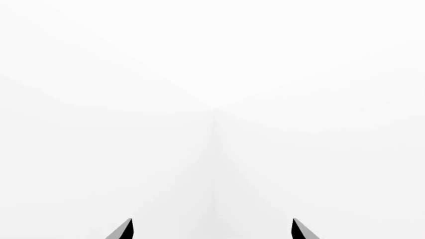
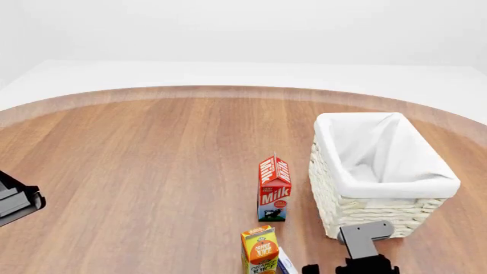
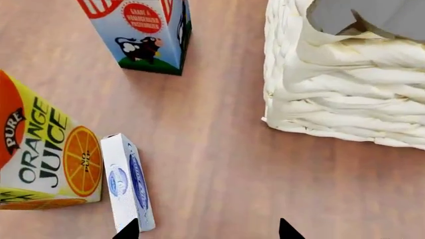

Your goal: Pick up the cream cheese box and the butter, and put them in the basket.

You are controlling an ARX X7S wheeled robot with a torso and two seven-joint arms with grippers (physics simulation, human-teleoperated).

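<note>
Left wrist view: the left gripper (image 1: pixel 212 230) shows two parted fingertips against blank white, gripping nothing.

Head view: the basket (image 2: pixel 346 208) stands on the wooden table (image 2: pixel 137 165), the milk carton (image 2: pixel 274 188) just beside it; the butter is not seen.

Right wrist view: the right gripper (image 3: pixel 207 230), jaws spread and empty, hovers over bare table to the right of the cream cheese box (image 3: pixel 127 183), which touches the orange juice carton (image 3: pixel 47 154), near the basket. Best to centre over the box before descending, clear of the carton.

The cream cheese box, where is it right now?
In the head view the cream cheese box sits at the near table edge, right beside the orange juice carton, on its basket side.
</note>
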